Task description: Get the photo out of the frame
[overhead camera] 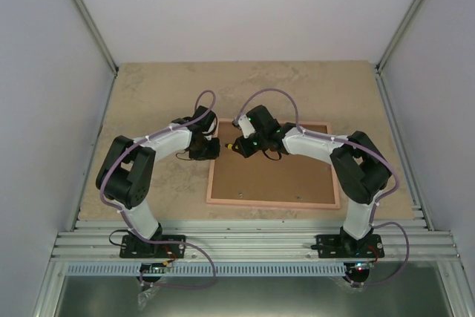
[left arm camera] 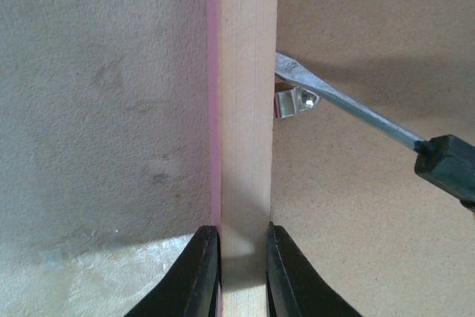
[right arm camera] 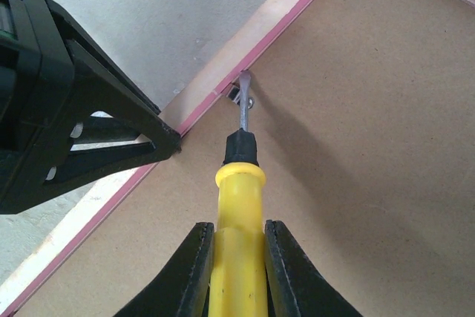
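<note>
Levering the small metal tab [left arm camera: 295, 100] off the board [overhead camera: 289, 176] looks to be the step in hand. The frame [overhead camera: 274, 203] lies face down at the centre right of the top view, flat on the tabletop [overhead camera: 148, 94], with its brown board upward. At the bottom of the left wrist view, the left fingers [left arm camera: 202, 276] are clenched on the frame's left rail [left arm camera: 245, 109], one on the pink outer side and one on the inner side. The right fingers [right arm camera: 194, 272] are clamped on the yellow handle of a screwdriver [right arm camera: 239, 206]. Its blade tip meets the tab just where rail and board join, in the upper middle of the right wrist view.

To do this well, the blade should catch the tab's free end and turn it toward the rail with a slow, shallow push, so the tip neither slips nor gouges the board. The left grip ought to pin the rail against that push, or the whole frame could slide. Other small tabs can just be made out inside the bottom rail in the top view.

As for contents, the frame holds the board within its rails. The photo cannot be seen; I judge it lies beneath the board.
</note>
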`<state>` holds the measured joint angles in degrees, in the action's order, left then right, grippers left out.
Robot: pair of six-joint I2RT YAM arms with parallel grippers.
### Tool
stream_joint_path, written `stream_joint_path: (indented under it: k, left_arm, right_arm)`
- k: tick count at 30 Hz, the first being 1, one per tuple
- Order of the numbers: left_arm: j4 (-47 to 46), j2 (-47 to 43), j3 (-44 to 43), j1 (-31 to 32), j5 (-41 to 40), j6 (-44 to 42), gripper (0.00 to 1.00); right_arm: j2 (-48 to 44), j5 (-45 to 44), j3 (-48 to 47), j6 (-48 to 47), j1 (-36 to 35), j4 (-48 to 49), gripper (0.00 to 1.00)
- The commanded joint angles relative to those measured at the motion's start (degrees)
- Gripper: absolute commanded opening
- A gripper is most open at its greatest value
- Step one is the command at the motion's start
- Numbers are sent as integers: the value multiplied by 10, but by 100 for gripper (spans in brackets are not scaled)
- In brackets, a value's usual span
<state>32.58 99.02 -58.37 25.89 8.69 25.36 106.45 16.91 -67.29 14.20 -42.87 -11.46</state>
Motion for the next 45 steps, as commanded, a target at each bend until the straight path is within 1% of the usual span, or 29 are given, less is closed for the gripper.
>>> stream_joint_path:
  k: [1,14,23,45]
  left_arm:
    - [-4,-7,13,5,8,5,6]
    - [-4,-8,15,5,-5,6,6]
    - [-3,-9,17,5,-19,6,7]
    - [-7,-14,26,5,-30,8,8]
  right_arm:
    - [6,28,-5,-24,-13,-63,0]
    - [-2,30,-8,-52,-14,-106,0]
    - [-5,14,-18,-67,-15,-146,0]
    - [-12,-108,-32,-75,-14,-217,0]
